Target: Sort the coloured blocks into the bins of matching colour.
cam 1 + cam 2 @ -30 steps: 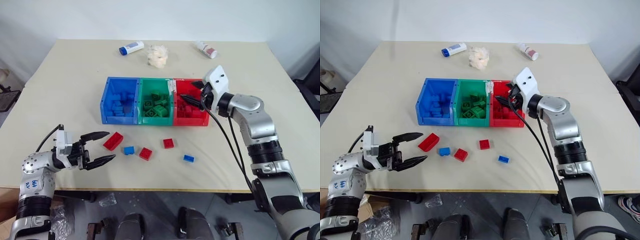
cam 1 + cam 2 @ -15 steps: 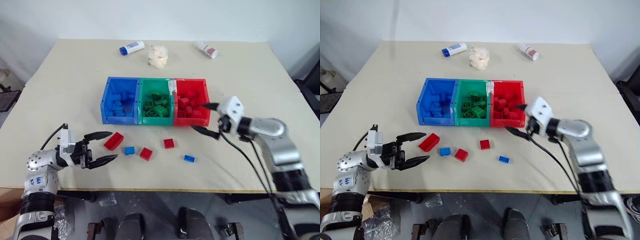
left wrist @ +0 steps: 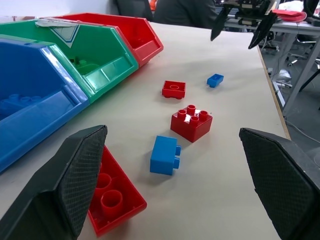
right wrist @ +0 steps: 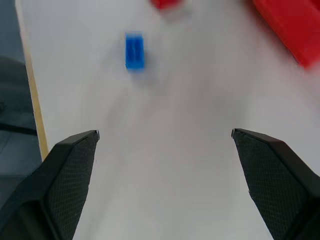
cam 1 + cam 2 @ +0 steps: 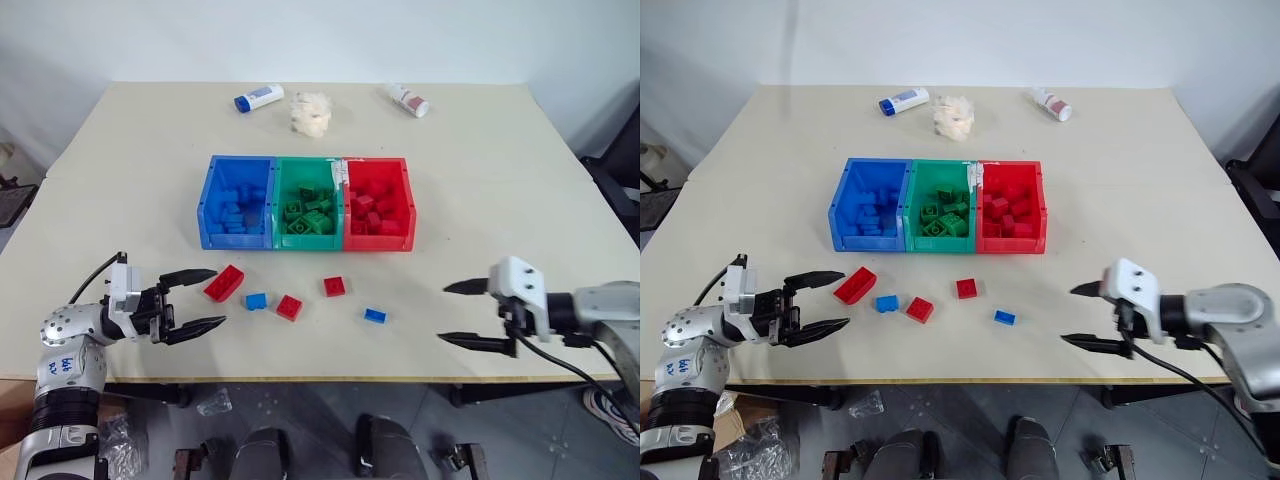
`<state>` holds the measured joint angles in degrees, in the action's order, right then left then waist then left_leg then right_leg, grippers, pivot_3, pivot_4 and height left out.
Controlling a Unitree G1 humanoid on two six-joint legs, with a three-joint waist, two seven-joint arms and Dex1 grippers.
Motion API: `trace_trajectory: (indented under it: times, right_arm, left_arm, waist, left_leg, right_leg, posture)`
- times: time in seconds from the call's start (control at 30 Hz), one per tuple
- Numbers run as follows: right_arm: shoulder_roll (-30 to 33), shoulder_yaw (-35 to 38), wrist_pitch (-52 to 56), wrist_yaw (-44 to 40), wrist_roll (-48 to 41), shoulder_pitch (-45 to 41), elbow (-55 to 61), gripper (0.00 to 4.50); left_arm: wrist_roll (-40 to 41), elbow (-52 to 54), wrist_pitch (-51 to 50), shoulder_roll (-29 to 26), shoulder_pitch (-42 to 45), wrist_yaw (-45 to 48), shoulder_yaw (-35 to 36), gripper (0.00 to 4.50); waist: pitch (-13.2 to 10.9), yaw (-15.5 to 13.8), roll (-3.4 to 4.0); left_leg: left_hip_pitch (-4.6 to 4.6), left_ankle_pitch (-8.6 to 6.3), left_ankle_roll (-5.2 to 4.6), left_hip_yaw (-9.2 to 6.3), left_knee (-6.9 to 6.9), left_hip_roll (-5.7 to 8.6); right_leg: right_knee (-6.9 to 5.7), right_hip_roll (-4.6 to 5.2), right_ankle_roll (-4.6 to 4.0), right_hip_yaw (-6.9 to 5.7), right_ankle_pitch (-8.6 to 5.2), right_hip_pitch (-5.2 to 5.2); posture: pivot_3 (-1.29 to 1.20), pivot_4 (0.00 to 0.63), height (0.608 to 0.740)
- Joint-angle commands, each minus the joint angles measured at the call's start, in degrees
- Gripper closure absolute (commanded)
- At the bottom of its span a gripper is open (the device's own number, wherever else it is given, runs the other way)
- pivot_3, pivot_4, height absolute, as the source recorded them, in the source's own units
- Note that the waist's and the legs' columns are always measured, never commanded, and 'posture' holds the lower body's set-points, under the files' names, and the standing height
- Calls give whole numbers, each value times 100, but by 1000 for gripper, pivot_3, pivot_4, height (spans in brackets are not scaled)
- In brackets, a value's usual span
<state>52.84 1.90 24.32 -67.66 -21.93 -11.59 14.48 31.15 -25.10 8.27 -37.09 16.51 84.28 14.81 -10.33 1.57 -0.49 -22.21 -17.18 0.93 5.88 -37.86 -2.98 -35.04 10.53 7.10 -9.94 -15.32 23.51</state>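
Along the near edge of the tabletop (image 5: 520, 200) both tools stand wide open and empty. The left tool (image 5: 192, 301) points level toward the long red block (image 5: 224, 283) lying just beyond its tips, long axis slanted away toward the bins; this arm is plainly the nearer for it. Next in the loose row come a small blue block (image 5: 257, 300), a square red block (image 5: 290, 307), another red block (image 5: 335, 287) and a blue block (image 5: 375, 316). The right tool (image 5: 460, 314) sits well apart from that last blue one, which is probably its nearest target. Farther back stand the joined bins: the blue bin (image 5: 212, 200), green bin (image 5: 281, 187) and red bin (image 5: 404, 185), each already holding blocks of its own colour.
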Motion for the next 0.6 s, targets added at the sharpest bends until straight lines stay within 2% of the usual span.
trace_trajectory:
  times: [0.03, 0.13, 0.2, 0.27, 0.57, 0.6]
  right_arm:
    - [-292, -549, 299, 248, 154, -357, 170, 55]
    - [-704, -1269, 436, 511, 653, -874, -230, 55]
    - [-902, -1514, 403, 617, 853, -1076, -416, 434]
    - [-1071, -1647, 457, 738, 968, -1216, -507, 962]
    - [-1114, -1702, 447, 686, 1039, -1298, -352, 4035]
    - [-1115, -1686, 440, 671, 1024, -1314, -319, 4047]
  left_arm:
    - [38, 226, 38, -3, -73, -62, 84, 0]
    - [61, 369, 28, 57, -157, -129, 68, 0]
    - [80, 474, 15, 85, -231, -172, 74, 0]
    - [99, 588, -3, 106, -314, -216, 82, 0]
    - [210, 977, -52, 89, -715, -396, 210, 0]
    - [211, 982, -56, 89, -718, -406, 215, 0]
  waist:
    - [0, -4, 0]
    - [0, -6, 0]
    - [0, -15, 0]
    - [0, -16, 0]
    - [0, -3, 0]
    - [0, -3, 0]
  left_leg:
    - [-1, -2, -1, 0, -1, 0]
    - [-9, -14, -9, 1, -20, 1]
    - [-12, -15, -11, 1, -22, 1]
    - [-13, -15, -11, 1, -23, 2]
    - [-11, -17, -10, 3, -22, -1]
    - [-10, -17, -10, 2, -22, -1]
  right_leg:
    - [0, 0, 0, 0, 0, 0]
    - [0, 0, 2, 1, 1, 0]
    - [1, 1, 3, 0, 2, 0]
    - [0, 1, 3, 0, 2, 1]
    - [-1, -1, 4, 1, 2, 1]
    - [0, -1, 4, 1, 2, 1]
  posture:
    - [0, 150, 740]
    - [0, 150, 740]
    - [0, 150, 740]
    - [0, 150, 740]
    - [0, 150, 740]
    - [0, 150, 740]
